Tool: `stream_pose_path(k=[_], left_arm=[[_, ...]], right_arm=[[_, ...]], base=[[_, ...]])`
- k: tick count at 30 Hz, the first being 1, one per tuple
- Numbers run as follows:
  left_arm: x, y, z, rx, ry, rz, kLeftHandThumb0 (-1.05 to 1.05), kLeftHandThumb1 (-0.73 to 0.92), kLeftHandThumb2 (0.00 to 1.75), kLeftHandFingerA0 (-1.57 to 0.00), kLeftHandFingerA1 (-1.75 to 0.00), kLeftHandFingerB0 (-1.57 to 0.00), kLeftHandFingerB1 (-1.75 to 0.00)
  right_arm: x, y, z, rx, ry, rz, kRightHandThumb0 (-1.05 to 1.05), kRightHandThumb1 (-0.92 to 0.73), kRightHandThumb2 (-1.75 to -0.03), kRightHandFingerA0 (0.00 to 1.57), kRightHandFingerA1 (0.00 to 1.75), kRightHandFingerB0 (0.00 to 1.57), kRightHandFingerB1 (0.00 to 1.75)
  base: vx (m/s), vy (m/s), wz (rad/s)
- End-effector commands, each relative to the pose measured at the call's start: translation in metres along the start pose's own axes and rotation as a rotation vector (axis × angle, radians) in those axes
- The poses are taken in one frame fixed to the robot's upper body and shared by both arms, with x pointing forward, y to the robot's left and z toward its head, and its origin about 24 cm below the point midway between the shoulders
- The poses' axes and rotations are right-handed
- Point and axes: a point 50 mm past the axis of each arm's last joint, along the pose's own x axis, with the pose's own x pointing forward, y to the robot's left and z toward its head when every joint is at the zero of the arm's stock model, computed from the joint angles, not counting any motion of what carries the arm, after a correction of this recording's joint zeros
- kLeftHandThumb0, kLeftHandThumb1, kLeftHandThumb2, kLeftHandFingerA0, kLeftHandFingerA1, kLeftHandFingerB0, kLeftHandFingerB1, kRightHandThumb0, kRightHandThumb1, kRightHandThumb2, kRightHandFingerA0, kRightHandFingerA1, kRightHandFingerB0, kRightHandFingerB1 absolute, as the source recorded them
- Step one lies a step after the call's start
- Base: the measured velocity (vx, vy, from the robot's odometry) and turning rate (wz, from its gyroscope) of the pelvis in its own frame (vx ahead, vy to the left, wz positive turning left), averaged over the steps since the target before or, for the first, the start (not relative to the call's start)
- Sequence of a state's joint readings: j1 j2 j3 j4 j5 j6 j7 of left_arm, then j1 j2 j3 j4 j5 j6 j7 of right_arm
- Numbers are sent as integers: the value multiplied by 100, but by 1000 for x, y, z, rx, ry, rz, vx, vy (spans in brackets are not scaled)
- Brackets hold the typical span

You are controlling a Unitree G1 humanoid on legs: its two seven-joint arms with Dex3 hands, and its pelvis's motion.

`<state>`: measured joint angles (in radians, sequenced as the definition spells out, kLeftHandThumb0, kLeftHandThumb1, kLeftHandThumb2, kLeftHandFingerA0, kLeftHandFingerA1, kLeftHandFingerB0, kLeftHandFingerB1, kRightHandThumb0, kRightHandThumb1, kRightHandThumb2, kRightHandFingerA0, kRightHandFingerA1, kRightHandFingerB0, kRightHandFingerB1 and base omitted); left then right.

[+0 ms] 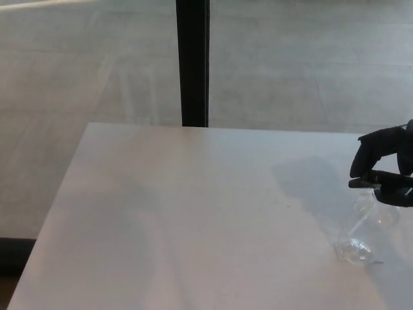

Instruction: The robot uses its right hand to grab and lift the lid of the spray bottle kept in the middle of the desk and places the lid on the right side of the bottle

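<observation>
The clear spray bottle [368, 229] is seen near the desk's [193, 219] right edge, its top overlapped by the right hand [387, 168], whose fingers [368, 150] are curled above it; whether the lid is gripped cannot be told.

Light soft, diffuse, dim-ish overall, low contrast, greyish wash. Desk [193, 213] top pale, faint warm-pink cast, no hard glare. Floor beyond shows pale streaky reflections left of dark post [192, 61]. Broad soft shadow on desk at right, by right hand [389, 169]; edges fuzzy, so no point source. Hand reads near-solid black, detail crushed. Clear bottle [364, 236] barely separates from desk, only small glints at base. Whole pic soft, slightly grainy, low res. No obvious edge distortion.
</observation>
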<state>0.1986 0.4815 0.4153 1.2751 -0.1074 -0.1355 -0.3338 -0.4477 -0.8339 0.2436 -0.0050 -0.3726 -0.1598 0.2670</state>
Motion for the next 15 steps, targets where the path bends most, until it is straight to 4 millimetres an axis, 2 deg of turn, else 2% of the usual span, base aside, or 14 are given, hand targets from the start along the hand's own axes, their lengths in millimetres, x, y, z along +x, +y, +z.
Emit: stream_pose_path(k=[1,2,3,4,5,6,7,8,10,11,13,14,15], left_arm=[[-2,6,9,70,-37,-20,-83,85,66,-57,-50,-36,-37],[-1,6,12,70,-49,-19,-84,69,106,-53,-59,-33,-50],[0,5,18,69,-66,-19,-84,69,106,-53,-59,-33,-50],[1,4,24,65,-89,-22,-84,83,66,-58,-46,-39,-36],[2,2,30,89,-117,-42,-80,87,66,-56,-46,-36,-36],[2,1,35,78,-147,-58,-81,86,66,-56,-45,-36,-36],[2,0,40,79,-179,-76,-80,87,66,-55,-44,-35,-36],[4,-2,48,60,-204,-86,-83,72,107,-51,-57,-32,-50],[4,-5,54,63,-240,-106,-83,72,108,-49,-58,-32,-50],[4,-7,62,55,-274,-136,-81,72,107,-48,-59,-30,-50],[4,-9,67,47,-296,-152,-79,70,107,-47,-59,-30,-51],[3,-10,70,50,-312,-161,-78,88,66,-54,-49,-38,-38],[3,-10,73,57,-329,-171,-78,88,66,-54,-49,-38,-38]], right_arm=[[-6,16,-6,-186,-66,-128,-23,-65,-82,89,164,89,85],[-6,15,-7,-188,-65,-140,-25,-68,-72,87,165,86,89],[-5,13,-8,-192,-63,-156,-25,-68,-72,87,165,86,89],[-5,10,-9,-173,-56,-165,-24,-70,-67,85,165,86,90],[-4,7,-10,-168,-58,-175,-24,-71,-67,85,163,83,97],[-4,3,-11,-152,-66,-186,-22,-69,-76,87,158,83,106],[-3,0,-12,-133,-69,-213,-22,-70,-73,87,158,83,103],[-2,-4,-13,-111,-73,-254,-19,-69,-78,90,160,85,105],[-1,-9,-14,-94,-71,-279,-19,-70,-73,87,164,82,107],[0,-15,-16,-57,-66,-304,-18,-66,-92,89,165,83,117],[1,-20,-17,-32,-65,-319,-19,-65,-98,89,163,82,117],[1,-25,-19,-9,-48,-325,-20,-64,-97,89,161,83,112],[1,-31,-20,21,-25,-330,-20,-64,-97,89,161,83,112]], base=[[0,0,0],[0,0,0],[0,0,0],[0,0,0],[0,0,0],[0,0,0],[0,0,0],[0,0,0],[0,0,0],[0,0,0],[0,0,0],[0,0,0],[0,0,0]])
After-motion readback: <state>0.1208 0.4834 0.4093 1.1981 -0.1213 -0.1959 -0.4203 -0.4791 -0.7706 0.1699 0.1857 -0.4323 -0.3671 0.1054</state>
